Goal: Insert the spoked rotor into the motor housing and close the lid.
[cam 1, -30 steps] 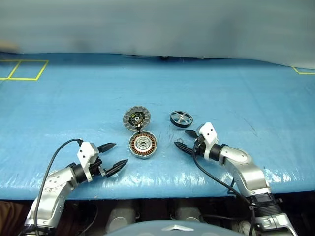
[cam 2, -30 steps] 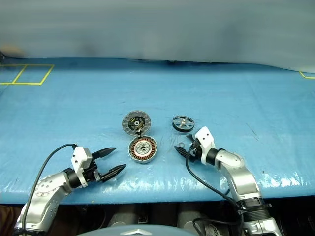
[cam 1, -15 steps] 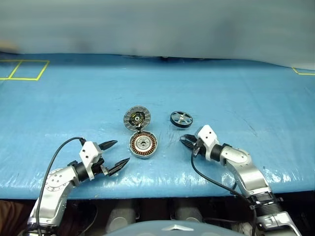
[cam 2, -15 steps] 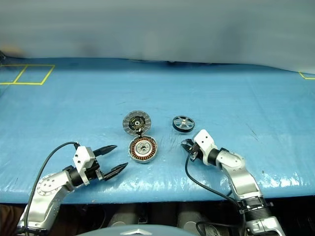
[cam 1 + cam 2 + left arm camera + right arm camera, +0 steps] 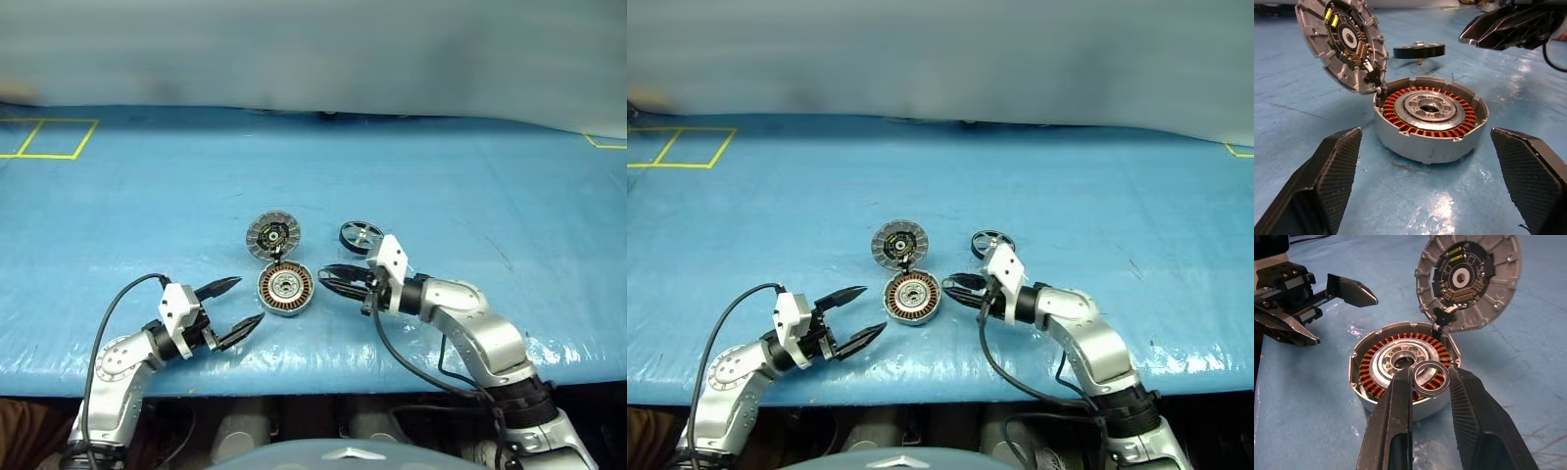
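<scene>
The motor housing (image 5: 285,289), a silver cup with copper windings, sits on the blue table with the lid (image 5: 272,236) standing open at its far edge, hinged to it. The spoked rotor (image 5: 359,235) lies flat on the table behind and to the right of the housing. My right gripper (image 5: 323,277) hovers just right of the housing, shut on a small thin metal ring (image 5: 1431,378) that hangs above the housing's near rim (image 5: 1366,357). My left gripper (image 5: 250,300) is open wide, low on the near left of the housing and pointing at it.
Yellow tape squares (image 5: 47,138) mark the blue table's far left. A yellow tape corner (image 5: 600,143) shows at the far right. The table's front edge (image 5: 313,377) runs close below both arms.
My right gripper closed on the small ring that lay on the table, lifted it and swung left to the housing. The left arm has hardly moved.
</scene>
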Tool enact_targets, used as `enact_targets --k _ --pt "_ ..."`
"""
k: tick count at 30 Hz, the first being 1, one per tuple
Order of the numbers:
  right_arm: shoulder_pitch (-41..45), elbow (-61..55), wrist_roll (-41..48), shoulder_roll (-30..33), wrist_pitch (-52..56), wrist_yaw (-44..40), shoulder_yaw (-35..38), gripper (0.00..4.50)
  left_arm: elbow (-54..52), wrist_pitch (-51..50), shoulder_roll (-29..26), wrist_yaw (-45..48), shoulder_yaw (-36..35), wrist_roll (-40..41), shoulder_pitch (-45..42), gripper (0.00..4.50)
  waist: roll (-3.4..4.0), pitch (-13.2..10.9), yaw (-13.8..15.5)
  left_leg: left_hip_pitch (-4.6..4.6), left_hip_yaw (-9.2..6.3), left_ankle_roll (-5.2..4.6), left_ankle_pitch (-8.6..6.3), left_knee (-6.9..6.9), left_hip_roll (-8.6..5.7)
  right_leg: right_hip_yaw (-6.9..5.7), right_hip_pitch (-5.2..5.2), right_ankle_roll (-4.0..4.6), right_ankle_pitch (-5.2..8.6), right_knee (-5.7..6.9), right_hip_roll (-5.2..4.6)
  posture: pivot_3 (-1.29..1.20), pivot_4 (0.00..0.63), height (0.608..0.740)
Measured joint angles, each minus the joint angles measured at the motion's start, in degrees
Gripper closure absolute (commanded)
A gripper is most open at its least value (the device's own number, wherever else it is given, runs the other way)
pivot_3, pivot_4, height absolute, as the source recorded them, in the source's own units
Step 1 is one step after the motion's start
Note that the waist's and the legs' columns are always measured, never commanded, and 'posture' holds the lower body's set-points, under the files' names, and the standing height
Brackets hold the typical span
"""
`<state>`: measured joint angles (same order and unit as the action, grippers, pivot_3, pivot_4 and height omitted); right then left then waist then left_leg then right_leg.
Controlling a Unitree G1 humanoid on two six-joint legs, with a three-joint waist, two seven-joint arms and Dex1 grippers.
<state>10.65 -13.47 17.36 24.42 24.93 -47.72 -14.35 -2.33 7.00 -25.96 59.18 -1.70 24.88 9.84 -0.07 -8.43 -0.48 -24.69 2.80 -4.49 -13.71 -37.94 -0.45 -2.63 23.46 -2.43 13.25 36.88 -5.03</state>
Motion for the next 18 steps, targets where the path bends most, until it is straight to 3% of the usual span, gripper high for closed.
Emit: enact_targets --k 18 --pt "4.6 7.6 -7.6 -7.0 -2.3 1.7 -8.1 3.80 2.9 2.5 -1.2 2.2 1.0 -2.5 0.2 0.00 0.00 0.0 -0.1 0.02 0.00 0.00 0.01 -0.02 -0.01 -0.02 -0.01 -0.02 -0.02 0.03 0.02 0.00 0.150 0.740"
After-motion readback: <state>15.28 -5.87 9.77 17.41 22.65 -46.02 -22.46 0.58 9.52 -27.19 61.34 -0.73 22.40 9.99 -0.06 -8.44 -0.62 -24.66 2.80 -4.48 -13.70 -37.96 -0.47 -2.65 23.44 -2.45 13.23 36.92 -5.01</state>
